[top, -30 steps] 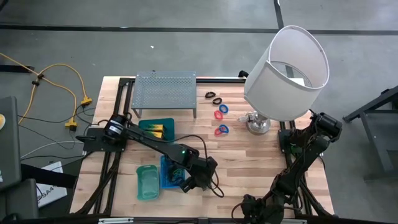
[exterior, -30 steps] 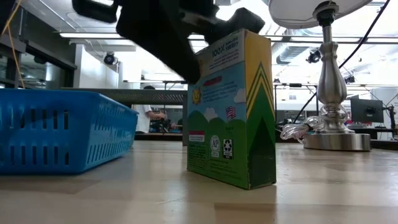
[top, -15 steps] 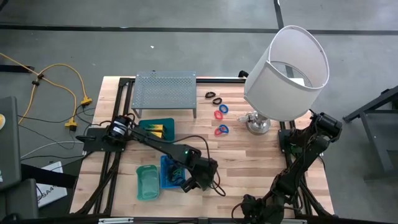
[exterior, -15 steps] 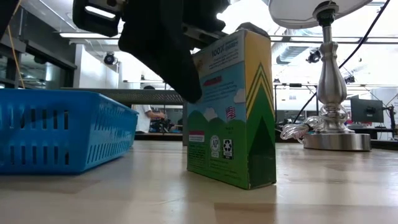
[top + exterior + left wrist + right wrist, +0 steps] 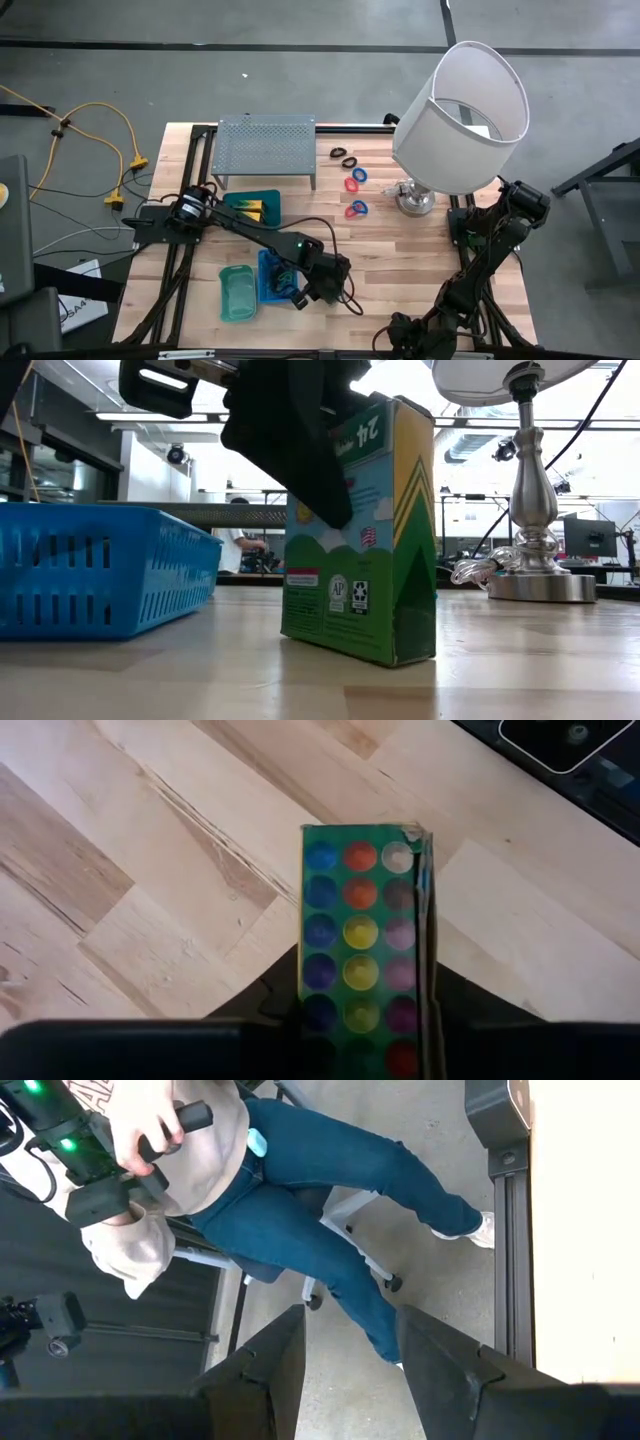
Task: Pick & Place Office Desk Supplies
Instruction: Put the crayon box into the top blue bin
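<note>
While the left gripper comes down over it from above, a green-and-yellow cardboard crayon box stands upright on the pale wooden table, one dark finger lying across its near face; whether the jaws actually pinch it I cannot tell. Just beside it sits a blue slotted plastic basket (its contents hidden at table height). From above, a teal plastic tray lies next to that basket, and farther back a second teal tray holds yellow packets. Beyond stand a grey perforated metal rack, red and blue rings, black loops and a white-shaded lamp. Folded off the table's right near corner, the right gripper has its fingers spread, empty.
</note>
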Controlling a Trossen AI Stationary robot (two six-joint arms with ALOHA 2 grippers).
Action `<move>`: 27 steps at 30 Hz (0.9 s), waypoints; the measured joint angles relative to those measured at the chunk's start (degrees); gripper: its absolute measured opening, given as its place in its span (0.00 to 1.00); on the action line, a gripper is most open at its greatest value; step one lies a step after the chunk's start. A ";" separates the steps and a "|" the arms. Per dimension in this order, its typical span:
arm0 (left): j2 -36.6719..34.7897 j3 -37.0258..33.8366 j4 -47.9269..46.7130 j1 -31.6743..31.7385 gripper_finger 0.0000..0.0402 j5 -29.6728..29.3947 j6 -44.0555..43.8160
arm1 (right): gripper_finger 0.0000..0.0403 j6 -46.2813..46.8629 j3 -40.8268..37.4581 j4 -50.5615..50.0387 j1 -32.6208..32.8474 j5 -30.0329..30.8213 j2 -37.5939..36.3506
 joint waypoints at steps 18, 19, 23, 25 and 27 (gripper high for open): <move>0.00 0.11 0.52 0.00 0.27 -0.08 -0.08 | 0.36 0.00 0.00 0.00 0.00 0.00 0.00; 0.00 0.34 0.44 0.00 0.27 -0.07 -0.43 | 0.36 0.00 0.00 0.00 0.01 0.00 0.00; -0.56 1.62 -0.71 0.00 0.25 -0.84 -2.14 | 0.36 0.00 0.00 0.00 0.00 0.00 0.00; -1.42 2.49 -2.21 -0.02 0.24 -2.41 -2.35 | 0.36 0.00 0.00 0.00 0.00 0.00 0.00; -2.65 3.33 -3.88 -0.02 0.24 -3.94 -1.79 | 0.36 0.00 0.00 0.00 0.01 0.00 0.00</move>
